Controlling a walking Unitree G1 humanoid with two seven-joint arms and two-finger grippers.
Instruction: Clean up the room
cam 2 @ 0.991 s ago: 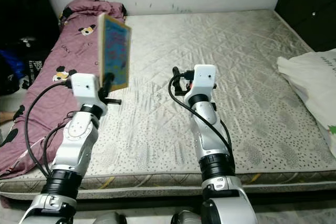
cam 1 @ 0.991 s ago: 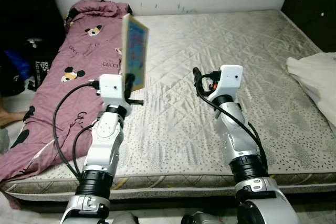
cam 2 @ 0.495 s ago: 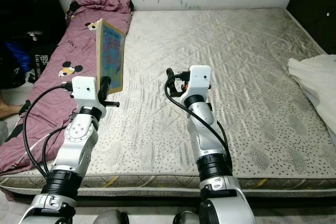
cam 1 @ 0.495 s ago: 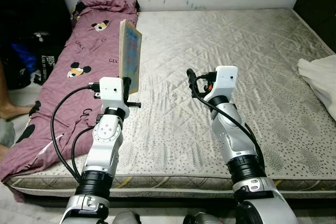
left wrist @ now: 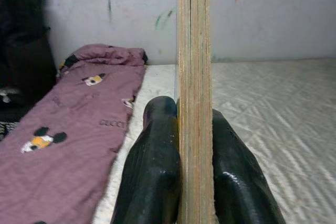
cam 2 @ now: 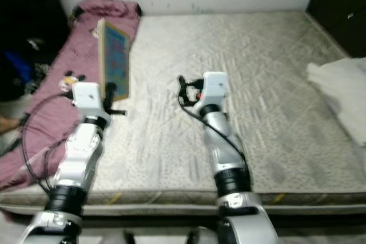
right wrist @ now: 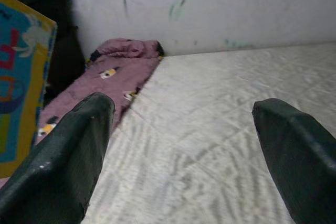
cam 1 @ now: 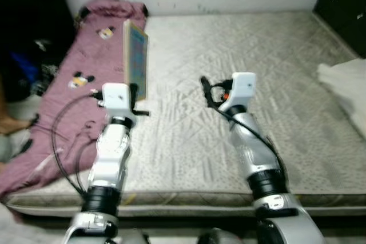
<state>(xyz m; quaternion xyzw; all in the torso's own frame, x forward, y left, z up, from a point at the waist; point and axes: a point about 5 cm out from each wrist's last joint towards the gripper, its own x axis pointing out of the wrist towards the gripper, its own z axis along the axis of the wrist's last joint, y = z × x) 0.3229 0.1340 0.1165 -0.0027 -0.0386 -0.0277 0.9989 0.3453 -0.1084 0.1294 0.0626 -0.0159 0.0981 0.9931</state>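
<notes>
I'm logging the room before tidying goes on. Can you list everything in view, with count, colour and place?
board: one, blue-and-yellow face, wooden edge, held upright above the mattress
mattress: one, grey quilted, in front of the robot
blanket: one, maroon with cartoon prints, along the mattress's left side
white cloth: one, at the mattress's right edge
dark cabinet: one, far right
left gripper: shut on the board's edge
right gripper: open, above the mattress

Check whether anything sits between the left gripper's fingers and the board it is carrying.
Nothing visible does. The left gripper is shut directly on the upright board, a finger pressed against each face, above the mattress.
</notes>
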